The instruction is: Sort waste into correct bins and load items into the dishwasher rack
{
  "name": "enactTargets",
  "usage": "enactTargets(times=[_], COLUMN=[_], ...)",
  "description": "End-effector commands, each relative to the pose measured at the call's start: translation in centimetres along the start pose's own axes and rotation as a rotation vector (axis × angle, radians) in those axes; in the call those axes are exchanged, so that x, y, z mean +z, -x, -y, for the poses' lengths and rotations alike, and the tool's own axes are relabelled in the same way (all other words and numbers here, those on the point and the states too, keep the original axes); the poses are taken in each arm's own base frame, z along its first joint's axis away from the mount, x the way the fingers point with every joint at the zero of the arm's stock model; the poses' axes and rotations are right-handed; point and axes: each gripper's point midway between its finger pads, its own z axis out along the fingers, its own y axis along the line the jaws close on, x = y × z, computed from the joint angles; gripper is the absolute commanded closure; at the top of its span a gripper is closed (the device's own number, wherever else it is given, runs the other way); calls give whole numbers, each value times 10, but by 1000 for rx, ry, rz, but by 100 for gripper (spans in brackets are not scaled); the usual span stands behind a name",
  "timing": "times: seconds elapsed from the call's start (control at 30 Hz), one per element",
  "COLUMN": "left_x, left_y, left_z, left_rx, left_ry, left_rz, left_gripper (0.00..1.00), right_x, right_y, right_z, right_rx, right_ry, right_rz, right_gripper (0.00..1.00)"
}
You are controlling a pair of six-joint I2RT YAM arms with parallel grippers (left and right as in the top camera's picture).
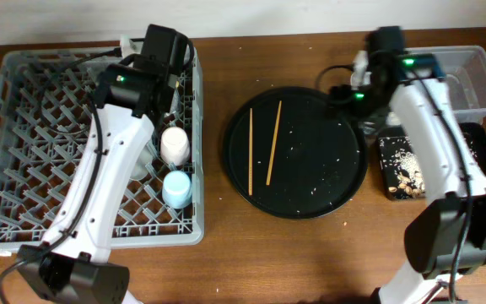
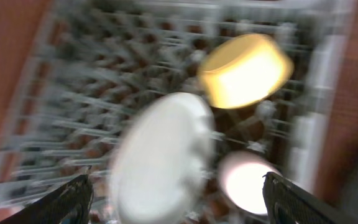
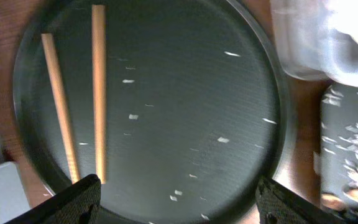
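Note:
The grey dishwasher rack [image 1: 24,143] stands at the left. In it are a small pink cup [image 1: 175,145] and a light-blue cup [image 1: 176,187]. The blurred left wrist view shows a white plate [image 2: 163,158], a yellow bowl [image 2: 246,70] and the pink cup [image 2: 247,180] in the rack. My left gripper [image 2: 179,208] is open and empty above them. Two wooden chopsticks [image 1: 260,145] lie on the large round black tray [image 1: 310,186]. They also show in the right wrist view [image 3: 98,93]. My right gripper [image 3: 179,202] is open and empty over that tray.
A clear plastic tub [image 1: 472,80] stands at the back right. A shallow black tray [image 1: 402,165] with beige scraps lies in front of it, also in the right wrist view [image 3: 353,143]. Small white crumbs dot the round tray. Both arms reach in from the near edge.

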Motion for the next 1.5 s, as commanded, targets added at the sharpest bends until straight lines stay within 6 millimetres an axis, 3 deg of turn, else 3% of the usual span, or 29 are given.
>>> enactTargets(times=[0.0, 0.07, 0.1, 0.2, 0.23, 0.33, 0.4, 0.53, 0.57, 0.63, 0.7, 0.77, 0.8, 0.9, 0.97, 1.0, 1.07, 1.1, 1.13, 1.17, 1.23, 1.3, 1.37, 1.43, 1.47], left_x=[-26, -32, -30, -9, 5, 43, 75, 111, 120, 122, 124, 121, 110, 43, 9, -2, -7, -7, -2, 6, 37, 71, 88, 88, 87], left_y=[-12, -18, -26, -59, -76, -108, -125, -149, -159, -161, -163, -161, -150, -79, -35, -17, -17, -21, -17, -14, -33, -62, -60, -57, -57], left_z=[59, 83, 100, 169, 203, 253, 271, 288, 290, 290, 289, 289, 285, 249, 200, 154, 106, 73, 52, 39, 12, 7, 13, 18, 19], left_rx=[-3, 17, 54, 184, 237, 275, 198, 215, 225, 227, 230, 229, 237, 318, 255, 206, 180, 161, 150, 129, 96, 168, 164, 170, 173], left_ry=[-396, -487, -498, -521, -530, -523, -491, -469, -455, -452, -447, -450, -452, -481, -448, -398, -341, -300, -303, -285, -228, -212, -226, -231, -232], left_rz=[-95, -119, -138, -208, -228, -274, -325, -364, -387, -390, -396, -394, -390, -299, -251, -252, -303, -350, -355, -365, -473, -566, -534, -520, -518], left_gripper=[13, 13, 13, 13, 26, 40, 47, 58, 67, 90, 99, 99, 99, 99, 99, 99, 99, 99, 99, 99, 99, 99, 93, 92, 76], right_x=[5, 5, 3, 0, -1, -1, -1, -2, -2, -2, -2, -2, -2, -2, -2, -2, -2, -2, -1, -1, -1, -1, -1, -1, -1], right_y=[-3, 1, 4, -1, -4, -4, -8, -12, -12, -12, -12, -12, -12, -12, -11, -11, -11, -9, -7, -7, -7, -7, -7, -7, -7], right_z=[-49, -44, -26, 6, 11, 11, 13, 14, 14, 14, 14, 14, 14, 14, 15, 15, 15, 15, 14, 14, 14, 14, 14, 14, 14], right_rx=[-26, 44, 86, 102, 78, 56, 54, 49, 49, 43, 30, 30, 30, 22, 7, 7, 7, 6, 6, 5, 5, 5, 5, 5, 5], right_ry=[-3, -47, -65, -103, -121, -122, -133, -138, -138, -137, -138, -138, -138, -139, -144, -144, -144, -142, -139, -139, -139, -139, -140, -139, -139], right_rz=[46, 71, 64, 20, 6, 3, -11, -26, -27, -27, -28, -28, -28, -29, -27, -27, -25, -19, -9, -8, -8, -8, -9, -10, -10], right_gripper=[20, 20, 20, 17, 17, 17, 16, 16, 16, 16, 16, 16, 16, 16, 16, 16, 16, 16, 16, 16, 16, 16, 16, 16, 16])
